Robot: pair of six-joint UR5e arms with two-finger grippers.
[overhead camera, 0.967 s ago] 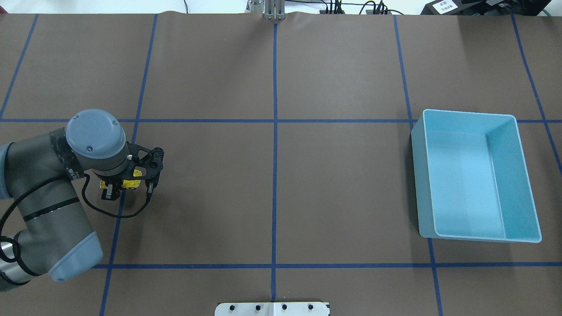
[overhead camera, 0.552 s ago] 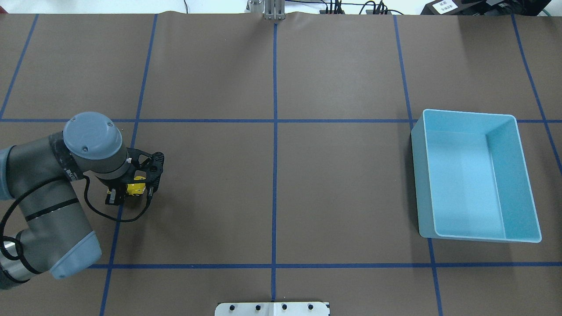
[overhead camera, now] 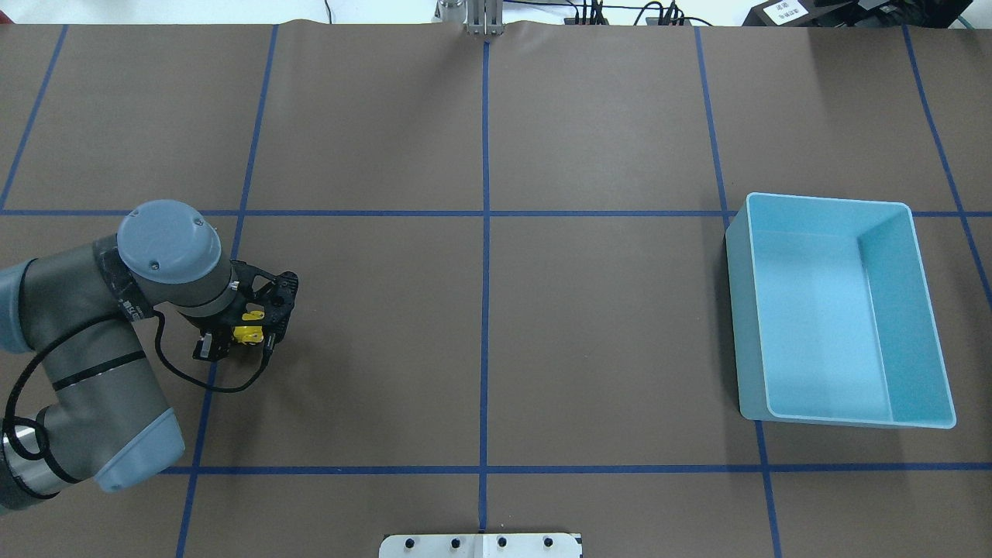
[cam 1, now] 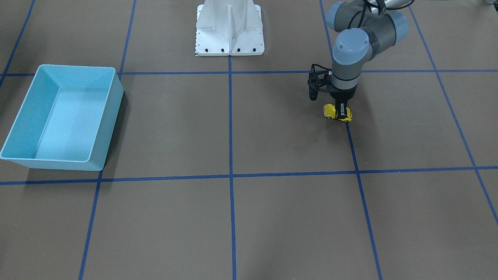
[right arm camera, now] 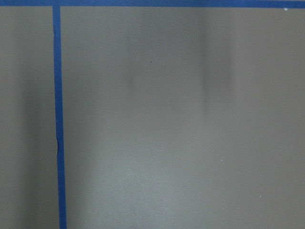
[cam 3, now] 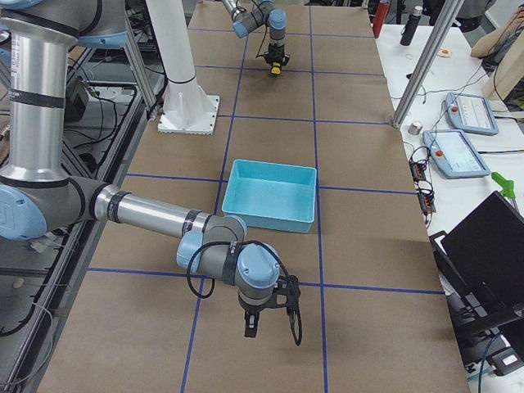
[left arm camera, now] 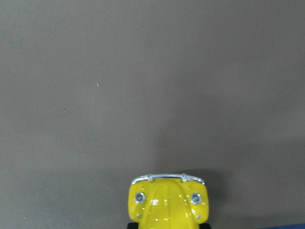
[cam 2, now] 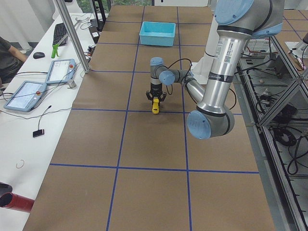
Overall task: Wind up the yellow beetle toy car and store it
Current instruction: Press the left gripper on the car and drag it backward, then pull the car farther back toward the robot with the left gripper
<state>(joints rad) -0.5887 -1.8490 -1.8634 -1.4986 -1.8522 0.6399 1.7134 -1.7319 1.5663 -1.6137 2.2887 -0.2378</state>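
The yellow beetle toy car sits on its wheels on the brown table, beside a blue tape line. My left gripper points straight down over the car and is shut on its sides. The overhead view shows the car between the black fingers. The left wrist view shows the car's hood and headlights at the bottom edge. The car is also in the exterior left view. My right gripper shows only in the exterior right view, hanging low over bare table; I cannot tell whether it is open.
The light blue bin stands empty at the far right of the overhead view, far from the car; it also shows in the front-facing view. The white robot base is at the table's robot-side edge. Blue tape lines grid the table.
My left gripper has moved a little to the right along the table with the yellow car in it. The bin has not moved.
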